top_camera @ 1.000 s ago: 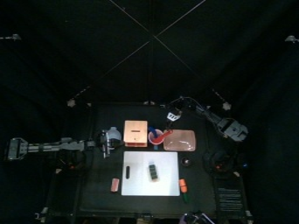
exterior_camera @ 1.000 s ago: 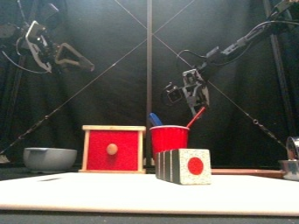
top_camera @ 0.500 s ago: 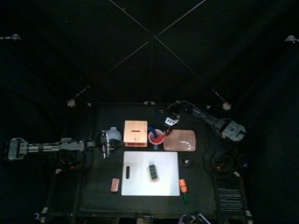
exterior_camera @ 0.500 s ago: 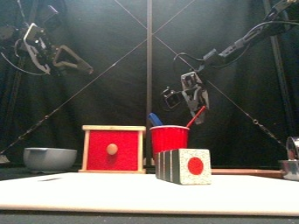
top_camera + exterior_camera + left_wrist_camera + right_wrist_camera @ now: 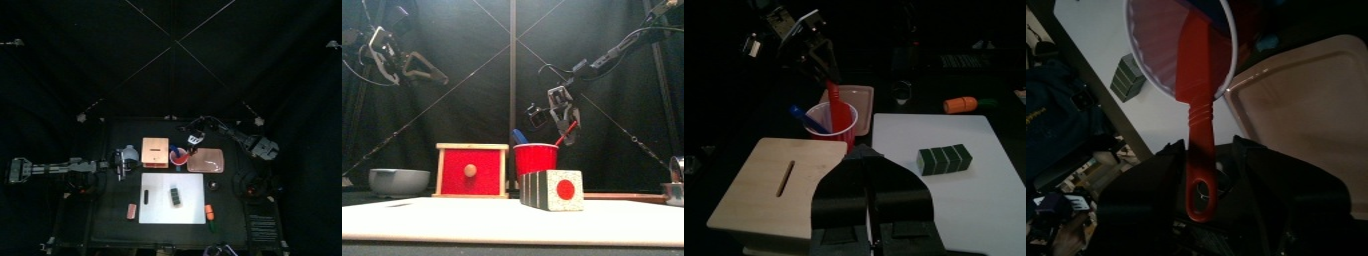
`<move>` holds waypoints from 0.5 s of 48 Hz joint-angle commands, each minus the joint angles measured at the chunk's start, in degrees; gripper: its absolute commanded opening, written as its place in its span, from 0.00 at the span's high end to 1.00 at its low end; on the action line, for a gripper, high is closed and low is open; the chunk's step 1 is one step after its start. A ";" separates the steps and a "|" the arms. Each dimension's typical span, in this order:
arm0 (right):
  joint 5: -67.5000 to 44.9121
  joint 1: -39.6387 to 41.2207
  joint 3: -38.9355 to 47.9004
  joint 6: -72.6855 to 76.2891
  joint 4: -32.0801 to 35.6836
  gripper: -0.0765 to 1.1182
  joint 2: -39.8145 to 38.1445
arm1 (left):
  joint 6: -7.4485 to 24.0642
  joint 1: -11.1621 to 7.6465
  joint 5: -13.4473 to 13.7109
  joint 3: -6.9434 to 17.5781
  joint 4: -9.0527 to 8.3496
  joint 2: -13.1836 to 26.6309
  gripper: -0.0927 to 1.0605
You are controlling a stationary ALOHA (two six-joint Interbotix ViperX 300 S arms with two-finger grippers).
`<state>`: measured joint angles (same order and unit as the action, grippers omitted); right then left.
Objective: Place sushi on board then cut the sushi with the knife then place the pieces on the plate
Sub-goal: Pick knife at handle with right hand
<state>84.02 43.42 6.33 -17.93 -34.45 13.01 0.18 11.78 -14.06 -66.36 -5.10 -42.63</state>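
The dark green sushi roll (image 5: 175, 194) (image 5: 553, 190) lies whole on the white cutting board (image 5: 194, 205) (image 5: 938, 135). Behind the board, the red cup (image 5: 177, 155) (image 5: 537, 158) stands between the wooden box and the pink tray (image 5: 206, 161) (image 5: 1307, 100). My right gripper (image 5: 560, 110) (image 5: 1196, 152) hangs above the cup, open around the handle of the red knife (image 5: 569, 131) (image 5: 1193, 110), whose blade reaches down to the cup's mouth. The blue knife (image 5: 519, 136) (image 5: 802, 113) stays in the cup. My left gripper (image 5: 127, 158) (image 5: 862, 160) is shut and holds nothing, high over the box.
The wooden box (image 5: 156, 154) (image 5: 472, 170) with its red drawer front stands left of the cup. A blue-grey bowl (image 5: 398, 180) sits at the far left. An orange toy (image 5: 210, 212) lies on the board's right edge, and a pink toy (image 5: 131, 209) just left of the board.
My right gripper has shifted a little lower and toward the cup, still open. The left arm and the sushi have not moved.
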 commanded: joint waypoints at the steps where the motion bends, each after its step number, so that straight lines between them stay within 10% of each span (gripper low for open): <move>1: -0.09 -0.18 -1.14 -0.09 -0.18 0.34 -1.49 | 0.00 0.18 -0.18 0.53 0.09 0.09 0.93; 24: 0.09 -1.49 -4.39 0.26 -0.09 0.66 -1.49 | 0.00 0.18 -0.18 0.35 0.00 0.09 0.93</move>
